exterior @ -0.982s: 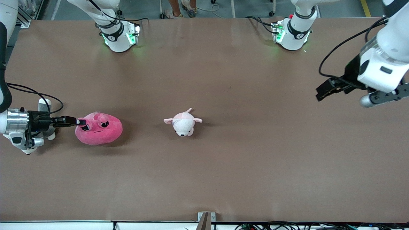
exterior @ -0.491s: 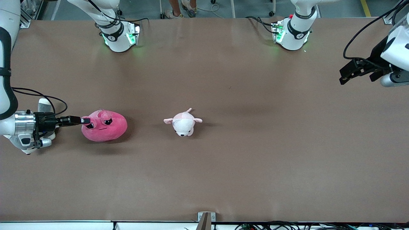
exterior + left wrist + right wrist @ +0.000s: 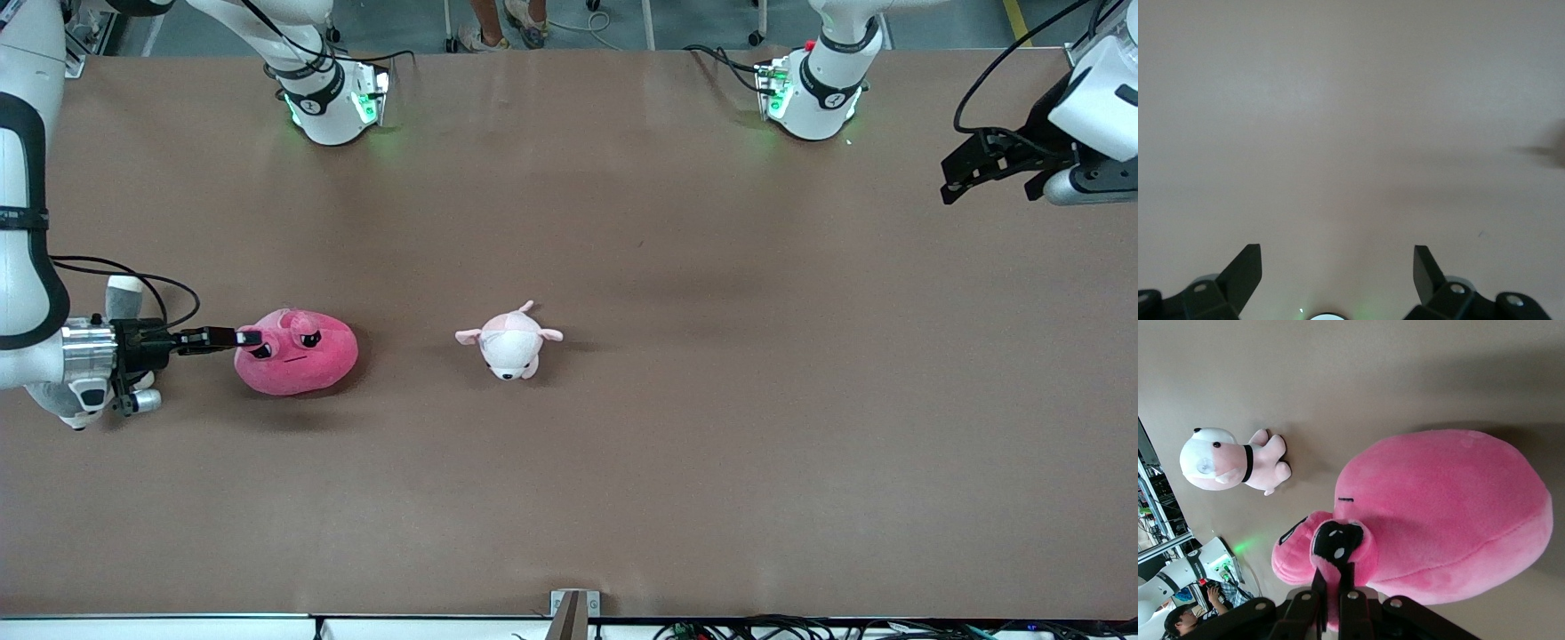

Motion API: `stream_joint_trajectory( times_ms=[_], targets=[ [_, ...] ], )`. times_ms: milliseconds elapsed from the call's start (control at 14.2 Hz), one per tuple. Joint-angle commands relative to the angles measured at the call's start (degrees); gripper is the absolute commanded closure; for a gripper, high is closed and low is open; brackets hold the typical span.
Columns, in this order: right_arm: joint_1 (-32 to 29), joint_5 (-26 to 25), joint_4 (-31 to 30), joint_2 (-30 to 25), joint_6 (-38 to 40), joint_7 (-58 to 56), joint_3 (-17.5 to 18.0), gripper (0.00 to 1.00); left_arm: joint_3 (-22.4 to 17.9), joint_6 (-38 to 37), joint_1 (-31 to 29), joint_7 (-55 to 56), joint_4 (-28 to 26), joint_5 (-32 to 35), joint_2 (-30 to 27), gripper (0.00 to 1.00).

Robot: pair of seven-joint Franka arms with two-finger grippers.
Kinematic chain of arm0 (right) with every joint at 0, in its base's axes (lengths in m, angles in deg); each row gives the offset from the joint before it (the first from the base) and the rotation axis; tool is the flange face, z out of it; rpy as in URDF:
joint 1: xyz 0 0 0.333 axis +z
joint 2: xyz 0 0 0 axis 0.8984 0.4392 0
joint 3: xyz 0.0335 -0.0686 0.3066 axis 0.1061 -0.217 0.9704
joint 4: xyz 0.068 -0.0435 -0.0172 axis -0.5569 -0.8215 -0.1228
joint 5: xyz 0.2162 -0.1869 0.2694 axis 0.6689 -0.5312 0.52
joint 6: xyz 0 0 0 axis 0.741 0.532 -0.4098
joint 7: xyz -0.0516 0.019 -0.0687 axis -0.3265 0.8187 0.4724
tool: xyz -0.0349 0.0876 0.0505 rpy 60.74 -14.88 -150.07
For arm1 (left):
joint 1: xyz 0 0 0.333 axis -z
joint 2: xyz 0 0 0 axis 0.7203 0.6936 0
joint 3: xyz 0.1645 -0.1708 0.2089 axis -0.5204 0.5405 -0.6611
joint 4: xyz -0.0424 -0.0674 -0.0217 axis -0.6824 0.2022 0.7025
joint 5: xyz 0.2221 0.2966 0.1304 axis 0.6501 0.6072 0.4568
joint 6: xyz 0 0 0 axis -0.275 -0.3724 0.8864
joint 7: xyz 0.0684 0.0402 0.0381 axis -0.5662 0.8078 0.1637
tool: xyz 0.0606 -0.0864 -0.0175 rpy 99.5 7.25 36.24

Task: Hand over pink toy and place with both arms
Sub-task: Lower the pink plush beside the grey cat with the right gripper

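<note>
The pink toy (image 3: 298, 350), a round hot-pink plush with dark angry eyes, is at the right arm's end of the table. My right gripper (image 3: 249, 338) is shut on an ear flap by the toy's eye; the right wrist view shows the pink toy (image 3: 1445, 507) with the flap pinched between the right gripper's (image 3: 1336, 583) two fingers. My left gripper (image 3: 956, 185) hangs open and empty above the table at the left arm's end. The left wrist view shows the left gripper (image 3: 1338, 263) with spread fingers over bare table.
A smaller pale pink-and-white plush animal (image 3: 509, 340) lies near the table's middle, beside the pink toy toward the left arm's end; it also shows in the right wrist view (image 3: 1228, 461). The brown table (image 3: 676, 427) stretches between both arms.
My right gripper has carried the pink toy a little toward the table's middle. My left gripper has moved away toward the left arm's end of the table and higher in the front view.
</note>
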Motion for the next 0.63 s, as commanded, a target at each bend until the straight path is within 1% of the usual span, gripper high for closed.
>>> stream_joint_trajectory(
  times_ms=[0,140,211,281,351,561],
  targets=[
    [-1.14,0.66,0.48,1.37,0.35,-2.44,0.80,0.97,-1.02,0.22,1.40,-1.06,-2.45,-0.66,-1.95,0.00],
    [-1.23,0.75,0.57,2.25,0.08,-3.42,0.80,0.95,-0.93,0.39,1.49,-1.15,-2.19,-0.57,-1.95,0.00],
    [-1.15,0.66,0.57,2.34,-0.18,-3.42,0.80,0.80,-1.02,0.48,1.40,-1.41,-2.10,-0.57,-1.78,0.00],
    [-0.80,0.66,0.57,2.35,-0.18,-3.25,0.71,0.50,-0.84,0.66,1.14,-1.41,-2.01,-0.05,-1.60,0.00],
    [-1.05,0.66,0.74,2.35,-0.18,-3.25,0.80,0.00,-0.75,0.83,1.05,-1.41,-2.01,0.05,-1.69,0.00],
    [-1.15,0.57,1.53,2.08,-0.01,-3.16,0.71,0.00,-0.75,1.36,0.88,-1.41,-2.01,-0.04,-1.69,0.00]
  ],
)
